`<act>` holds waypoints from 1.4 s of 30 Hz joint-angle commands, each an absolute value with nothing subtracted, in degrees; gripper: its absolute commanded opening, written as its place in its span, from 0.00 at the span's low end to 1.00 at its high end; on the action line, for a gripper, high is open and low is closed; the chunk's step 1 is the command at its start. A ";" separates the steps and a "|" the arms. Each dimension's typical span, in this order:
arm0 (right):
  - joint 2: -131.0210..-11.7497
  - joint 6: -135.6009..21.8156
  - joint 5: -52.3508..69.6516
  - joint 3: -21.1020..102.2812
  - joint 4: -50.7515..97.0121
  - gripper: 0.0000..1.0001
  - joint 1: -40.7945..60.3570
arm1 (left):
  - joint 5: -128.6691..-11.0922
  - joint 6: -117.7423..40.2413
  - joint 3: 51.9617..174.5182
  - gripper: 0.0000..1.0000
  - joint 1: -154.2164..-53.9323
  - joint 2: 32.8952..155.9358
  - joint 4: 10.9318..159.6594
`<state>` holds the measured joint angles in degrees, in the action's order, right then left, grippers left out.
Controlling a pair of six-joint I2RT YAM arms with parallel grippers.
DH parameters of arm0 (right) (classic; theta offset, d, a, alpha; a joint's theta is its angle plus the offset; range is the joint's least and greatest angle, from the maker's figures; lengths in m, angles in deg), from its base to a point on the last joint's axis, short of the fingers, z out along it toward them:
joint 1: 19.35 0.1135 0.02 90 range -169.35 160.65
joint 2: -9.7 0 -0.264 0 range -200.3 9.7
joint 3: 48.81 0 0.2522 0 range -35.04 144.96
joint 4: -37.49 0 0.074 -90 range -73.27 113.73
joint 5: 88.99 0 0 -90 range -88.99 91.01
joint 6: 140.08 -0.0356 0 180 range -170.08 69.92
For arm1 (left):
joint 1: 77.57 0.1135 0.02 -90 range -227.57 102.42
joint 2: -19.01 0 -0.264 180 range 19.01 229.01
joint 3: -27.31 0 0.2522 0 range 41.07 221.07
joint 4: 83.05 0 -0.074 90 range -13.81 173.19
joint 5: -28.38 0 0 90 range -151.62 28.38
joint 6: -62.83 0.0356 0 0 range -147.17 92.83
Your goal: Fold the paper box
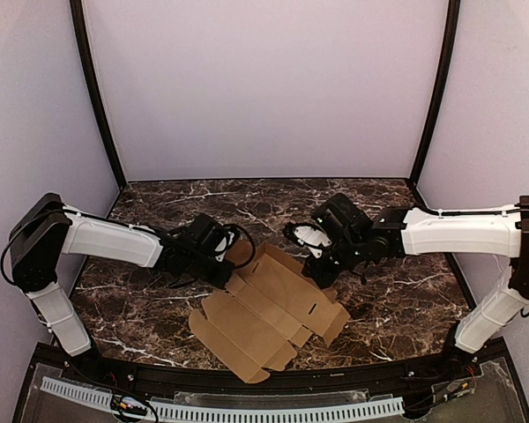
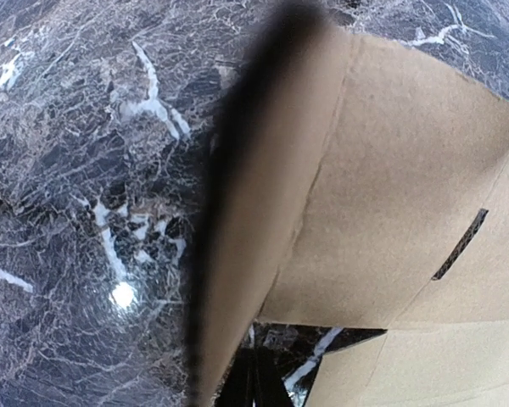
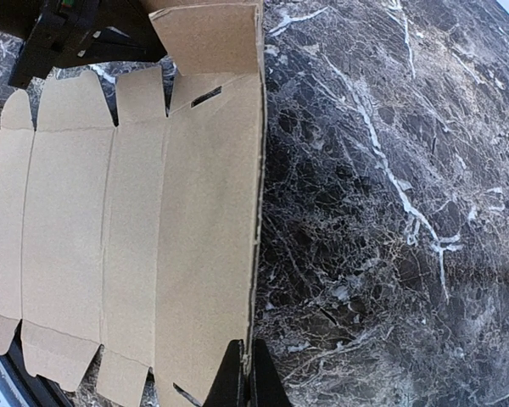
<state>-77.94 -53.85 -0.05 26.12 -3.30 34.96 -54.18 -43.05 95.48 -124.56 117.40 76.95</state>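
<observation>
The paper box [image 1: 269, 317] lies on the dark marble table as a flat brown die-cut sheet with tabs and notched flaps. My left gripper [image 1: 227, 264] is at the sheet's far left corner, shut beside an end flap [image 2: 254, 212] that stands up from the table. That flap rises along the left side of the fingers [image 2: 256, 373] and hides part of them. My right gripper [image 1: 322, 271] sits at the sheet's far right long edge. In the right wrist view the paper box [image 3: 187, 212] has its edge running between the shut fingers [image 3: 248, 373].
Purple walls with black corner posts [image 1: 97, 97] close in the back and sides. A white perforated strip [image 1: 247, 410] runs along the near edge below the table. Bare marble [image 1: 397, 300] shows to the right of the sheet and behind it.
</observation>
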 commanded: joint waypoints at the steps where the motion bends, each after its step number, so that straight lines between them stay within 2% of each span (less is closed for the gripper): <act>1: -78.24 -54.54 0.66 26.63 -2.99 0.00 34.53 | -57.35 -44.05 93.82 0.00 -124.24 116.18 75.11; 22: -77.41 -56.51 -1.73 26.02 -3.17 0.00 34.53 | -72.10 -46.51 91.05 0.01 -125.26 109.63 78.65; 37: -77.33 -57.20 -2.05 25.46 -3.34 0.00 34.53 | -71.54 -48.34 89.07 0.00 -128.46 114.65 81.59; 42: -77.24 -57.29 -1.97 25.45 -3.31 0.00 34.53 | -69.47 -47.61 89.31 0.00 -128.47 112.13 80.96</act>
<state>-77.94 -56.54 -1.34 26.01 -3.48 34.96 -71.16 -47.86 89.56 -128.32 114.60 80.93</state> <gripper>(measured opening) 0.007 0.006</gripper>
